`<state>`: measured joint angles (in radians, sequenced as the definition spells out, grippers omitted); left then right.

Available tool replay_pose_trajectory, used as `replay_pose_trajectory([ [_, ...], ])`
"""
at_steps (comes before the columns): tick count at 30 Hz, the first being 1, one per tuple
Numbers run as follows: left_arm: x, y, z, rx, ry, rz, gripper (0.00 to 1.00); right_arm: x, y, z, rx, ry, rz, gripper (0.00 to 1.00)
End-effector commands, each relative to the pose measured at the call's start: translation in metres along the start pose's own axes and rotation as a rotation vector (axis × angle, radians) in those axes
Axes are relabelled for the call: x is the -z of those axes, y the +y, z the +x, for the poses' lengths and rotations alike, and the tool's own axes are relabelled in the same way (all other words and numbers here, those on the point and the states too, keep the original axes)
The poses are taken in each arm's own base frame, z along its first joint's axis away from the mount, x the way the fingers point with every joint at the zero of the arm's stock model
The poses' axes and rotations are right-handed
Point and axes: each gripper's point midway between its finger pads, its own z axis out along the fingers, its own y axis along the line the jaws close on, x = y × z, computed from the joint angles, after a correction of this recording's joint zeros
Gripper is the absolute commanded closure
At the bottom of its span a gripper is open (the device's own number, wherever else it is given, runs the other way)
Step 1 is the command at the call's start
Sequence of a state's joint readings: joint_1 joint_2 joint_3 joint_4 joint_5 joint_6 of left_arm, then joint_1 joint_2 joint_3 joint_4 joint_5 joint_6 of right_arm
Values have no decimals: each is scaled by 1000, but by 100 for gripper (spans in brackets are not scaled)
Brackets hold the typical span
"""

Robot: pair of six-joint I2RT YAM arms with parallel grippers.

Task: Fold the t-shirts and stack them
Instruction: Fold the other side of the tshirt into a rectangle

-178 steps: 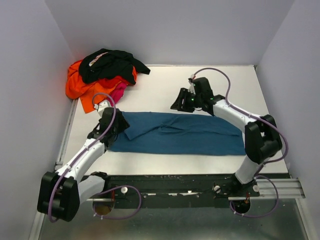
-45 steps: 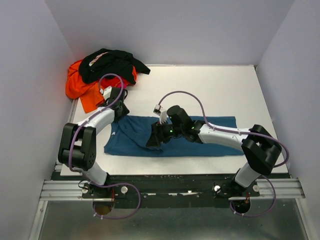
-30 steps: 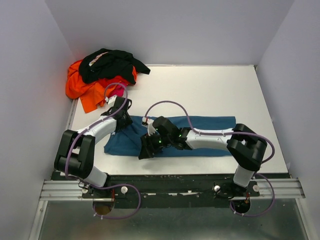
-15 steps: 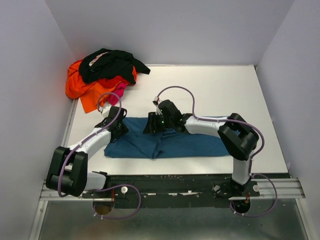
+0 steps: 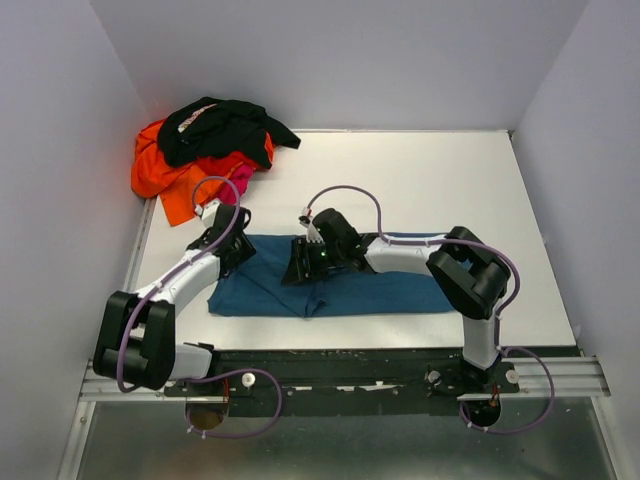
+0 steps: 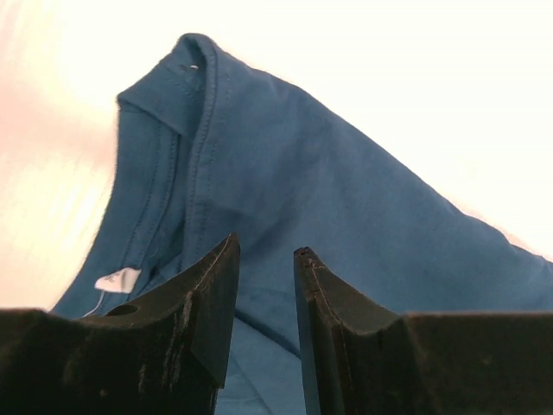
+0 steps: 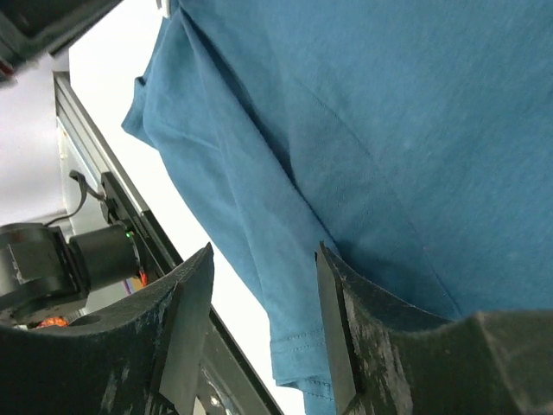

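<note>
Jaws: left gripper (image 6: 263, 285) is showing a narrow gap with no cloth in it, hovering over the collar end; right gripper (image 7: 259, 320) is standing apart, empty, over the shirt's middle.
Teal shirt (image 5: 380, 285): lying in a long band across the table (image 5: 420, 180) near the arm bases, its left end partly doubled over, collar (image 6: 186, 130) and label facing up in the left wrist view.
Pile (image 5: 205, 150): black, orange and pink shirts are waiting heaped at the far left corner, well apart from the teal one.
Step, as judged: crosswise folding is under way.
Doing it well: each gripper should be pinching both layers at the edge, lifting evenly, keeping hems aligned, then pressing the crease flat.
</note>
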<state>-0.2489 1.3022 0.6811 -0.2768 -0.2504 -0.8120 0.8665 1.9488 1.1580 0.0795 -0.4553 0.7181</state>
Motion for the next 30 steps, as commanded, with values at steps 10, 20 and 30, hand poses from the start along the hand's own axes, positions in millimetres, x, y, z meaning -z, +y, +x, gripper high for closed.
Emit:
replay_pose_trajectory([
  [10, -13, -75, 13, -81, 69, 134, 54, 22, -21, 3, 80, -32, 152, 37],
  [20, -32, -90, 36, -129, 143, 114, 54, 19, -35, 9, 65, -8, 153, 37],
  [30, -48, -84, 50, -145, 194, 71, 54, 9, -2, 38, 55, 53, -10, 37],
])
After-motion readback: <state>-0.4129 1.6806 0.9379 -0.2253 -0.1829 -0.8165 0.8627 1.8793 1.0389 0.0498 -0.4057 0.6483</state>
